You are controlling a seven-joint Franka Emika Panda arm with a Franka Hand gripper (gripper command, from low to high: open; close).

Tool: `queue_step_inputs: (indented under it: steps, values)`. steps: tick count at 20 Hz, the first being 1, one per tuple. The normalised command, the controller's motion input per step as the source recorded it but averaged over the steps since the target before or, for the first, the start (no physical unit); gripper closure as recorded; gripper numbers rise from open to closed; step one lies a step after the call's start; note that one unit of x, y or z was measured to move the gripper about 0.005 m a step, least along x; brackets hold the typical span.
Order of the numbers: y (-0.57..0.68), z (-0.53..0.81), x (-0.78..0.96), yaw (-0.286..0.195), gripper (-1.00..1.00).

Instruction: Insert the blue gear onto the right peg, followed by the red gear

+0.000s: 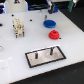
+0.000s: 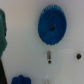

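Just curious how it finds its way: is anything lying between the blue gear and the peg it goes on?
Yes. In the exterior view the red gear lies roughly between the blue gear and the right peg. It sits low, so carrying the blue gear over it would probably clear it.

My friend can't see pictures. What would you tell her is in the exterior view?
A blue gear and a smaller red gear lie on a white table, apart from each other. Nearer the camera sits a pale, dark-rimmed plate with two short upright pegs, both bare. A small pale block-like thing stands toward the exterior view's left.
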Motion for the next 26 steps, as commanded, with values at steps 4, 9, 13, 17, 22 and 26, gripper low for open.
queue_step_inputs:
  steps: [4,9,13,17,22,26]
  values:
    - [-0.02,-0.60,-0.38,0.000,-1.00]
    - [-0.01,-0.59,-0.35,0.000,-1.00]
    - [-0.07,-0.52,-0.34,0.000,-1.00]
    - [-0.02,-0.34,-0.25,0.000,1.00]
    - [0.02,-0.22,-0.23,0.000,1.00]
    - [0.03,-0.16,-0.19,0.000,1.00]
